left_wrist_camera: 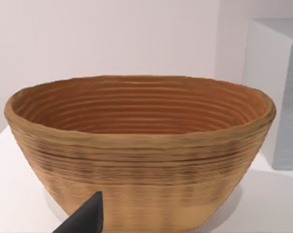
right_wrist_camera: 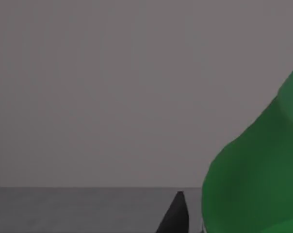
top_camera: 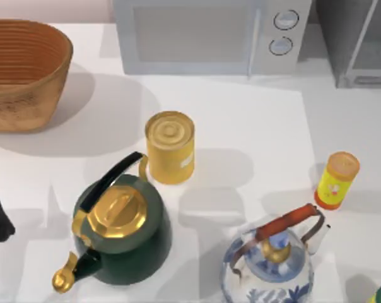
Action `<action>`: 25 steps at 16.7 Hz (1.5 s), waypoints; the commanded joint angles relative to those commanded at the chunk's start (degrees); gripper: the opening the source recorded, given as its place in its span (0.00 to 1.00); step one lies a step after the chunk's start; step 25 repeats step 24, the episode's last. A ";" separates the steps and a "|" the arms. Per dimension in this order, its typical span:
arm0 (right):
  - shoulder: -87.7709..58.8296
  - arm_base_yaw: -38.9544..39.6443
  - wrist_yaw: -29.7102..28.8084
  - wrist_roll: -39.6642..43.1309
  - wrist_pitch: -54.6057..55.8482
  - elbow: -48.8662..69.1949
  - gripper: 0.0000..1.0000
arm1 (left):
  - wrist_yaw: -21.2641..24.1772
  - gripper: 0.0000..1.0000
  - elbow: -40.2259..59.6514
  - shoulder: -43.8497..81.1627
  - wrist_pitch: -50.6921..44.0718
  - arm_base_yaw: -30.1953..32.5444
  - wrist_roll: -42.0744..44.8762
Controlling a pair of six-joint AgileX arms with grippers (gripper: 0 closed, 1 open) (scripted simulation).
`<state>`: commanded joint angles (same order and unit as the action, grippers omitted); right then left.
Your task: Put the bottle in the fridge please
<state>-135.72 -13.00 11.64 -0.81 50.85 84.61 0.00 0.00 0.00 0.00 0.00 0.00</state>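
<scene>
The blue-white kettle [top_camera: 269, 268] crowds the bottle [top_camera: 336, 180] from seven o'clock; descend vertically. Whether either arm's jaws are open cannot be told.

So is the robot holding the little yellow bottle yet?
No. The bottle stands alone on the table, right side, nothing touching it. Whether either tool holds something else cannot be told.

Bright, even light fills the top view; the white tabletop [top_camera: 253, 120] is nearly washed out. Soft grey shadows fall rightward from the wicker basket [top_camera: 23, 72], the yellow tin can [top_camera: 170, 146] and the green kettle [top_camera: 121, 230], so light comes from the left. The kettle's gold lid [top_camera: 118, 211] carries a mild sheen. The right wrist view is dim and grey, with a blurred green shape [right_wrist_camera: 263, 174] close up.
</scene>
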 joint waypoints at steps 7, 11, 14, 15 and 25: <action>-0.39 0.09 -0.08 0.10 -0.46 0.51 0.16 | 0.00 1.00 0.00 0.00 0.00 0.00 0.00; -0.39 0.09 -0.08 0.10 -0.46 0.51 0.46 | 0.00 1.00 0.00 0.00 0.00 0.00 0.00; -0.39 0.09 -0.08 0.10 -0.46 0.51 0.68 | 0.00 1.00 0.00 0.00 0.00 0.00 0.00; -0.39 0.09 -0.08 0.10 -0.46 0.51 0.76 | 0.00 1.00 0.00 0.00 0.00 0.00 0.00; -0.39 0.09 -0.08 0.10 -0.46 0.51 1.00 | 0.00 1.00 0.00 0.00 0.00 0.00 0.00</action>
